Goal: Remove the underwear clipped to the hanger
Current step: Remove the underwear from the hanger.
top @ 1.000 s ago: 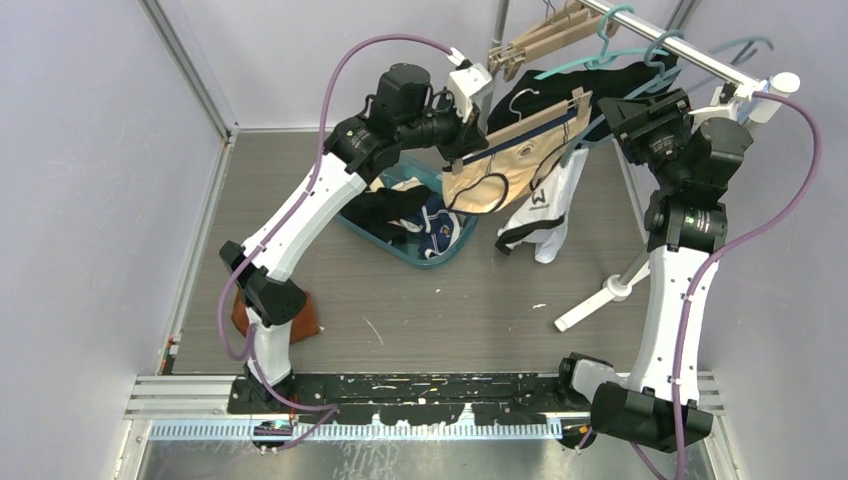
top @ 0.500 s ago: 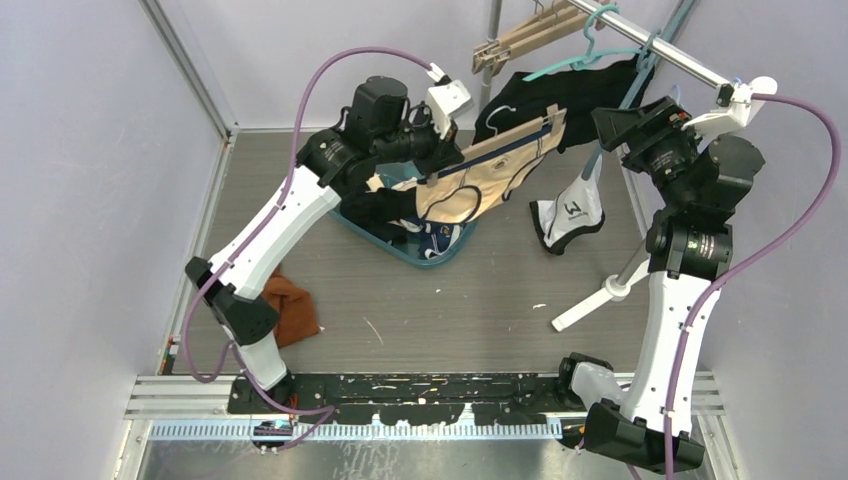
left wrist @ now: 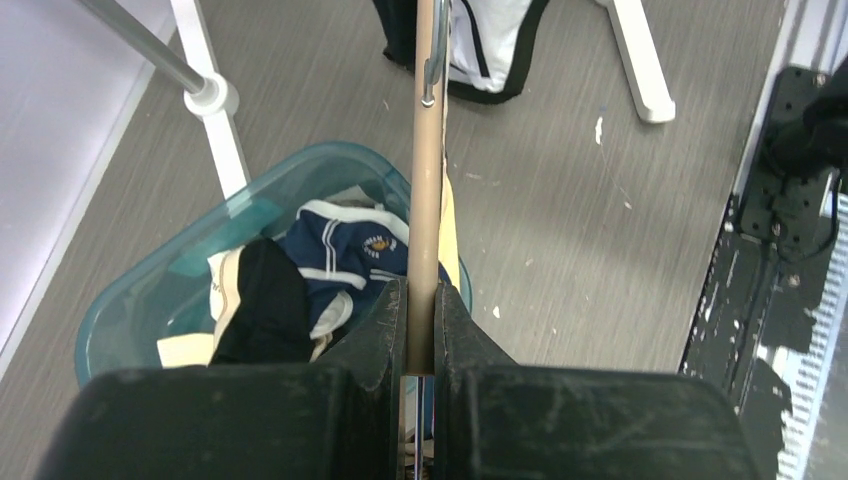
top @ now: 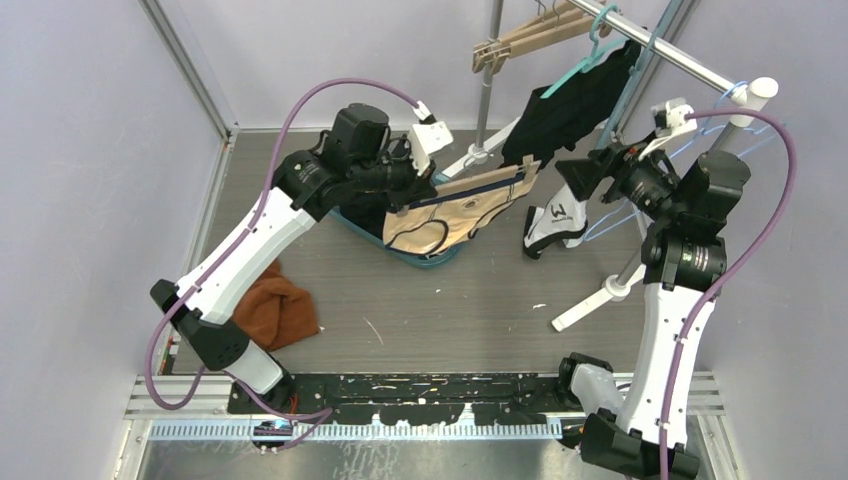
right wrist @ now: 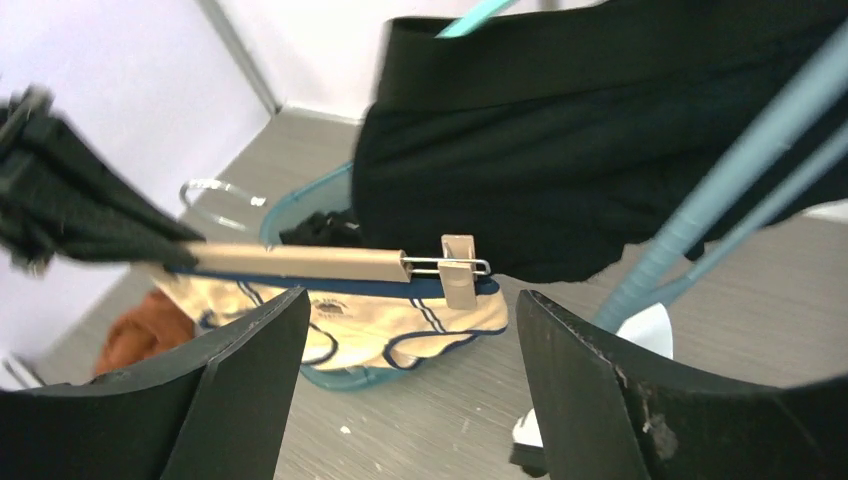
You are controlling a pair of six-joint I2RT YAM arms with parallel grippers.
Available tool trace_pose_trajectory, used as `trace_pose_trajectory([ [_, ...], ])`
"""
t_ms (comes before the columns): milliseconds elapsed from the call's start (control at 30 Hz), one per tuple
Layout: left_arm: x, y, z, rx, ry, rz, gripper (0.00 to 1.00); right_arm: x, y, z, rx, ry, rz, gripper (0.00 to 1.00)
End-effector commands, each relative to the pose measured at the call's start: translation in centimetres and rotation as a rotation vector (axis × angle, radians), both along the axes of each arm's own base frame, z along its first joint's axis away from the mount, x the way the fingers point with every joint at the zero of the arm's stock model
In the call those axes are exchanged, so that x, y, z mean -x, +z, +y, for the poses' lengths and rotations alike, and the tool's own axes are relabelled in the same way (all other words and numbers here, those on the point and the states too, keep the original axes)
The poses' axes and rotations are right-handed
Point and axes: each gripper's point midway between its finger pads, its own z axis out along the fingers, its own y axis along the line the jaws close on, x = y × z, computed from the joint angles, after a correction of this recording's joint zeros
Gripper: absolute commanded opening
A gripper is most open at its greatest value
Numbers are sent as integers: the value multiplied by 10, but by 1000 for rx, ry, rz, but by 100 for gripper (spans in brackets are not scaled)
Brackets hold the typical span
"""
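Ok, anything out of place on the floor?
Yes: an orange cloth lies loose on the left, outside the basket. The white-and-black garment hangs from the rack.

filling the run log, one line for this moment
left gripper: shut on hanger | right gripper: open, facing clip | underwear: clipped, above bin

The left arm [top: 250, 240] stretches forward and inward, the left pincer [left wrist: 421, 300] clamped tight. The right arm [top: 672, 320] stands tall, wrist bent inward, with the right pincer [right wrist: 410, 300] spread wide and empty.
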Motion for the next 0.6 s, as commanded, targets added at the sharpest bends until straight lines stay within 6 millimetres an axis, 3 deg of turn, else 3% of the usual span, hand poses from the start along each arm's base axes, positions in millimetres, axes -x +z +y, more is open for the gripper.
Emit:
trace_pose_trajectory([
  [0, 28, 25, 22, 6, -62, -55, 0, 37, 0, 25, 284, 222, -177, 81],
  [167, 58, 16, 41, -53, -127, -17, 0, 48, -15, 30, 440, 351, -198, 82],
  [400, 104, 16, 66, -84, -246, -1, 0, 44, -19, 33, 536, 441, -237, 83],
  [500, 113, 14, 72, -75, -256, 5, 0, 38, -20, 44, 541, 496, -233, 83],
  [567, 115, 11, 74, -75, -250, 8, 0, 27, -33, 59, 594, 529, -173, 82],
])
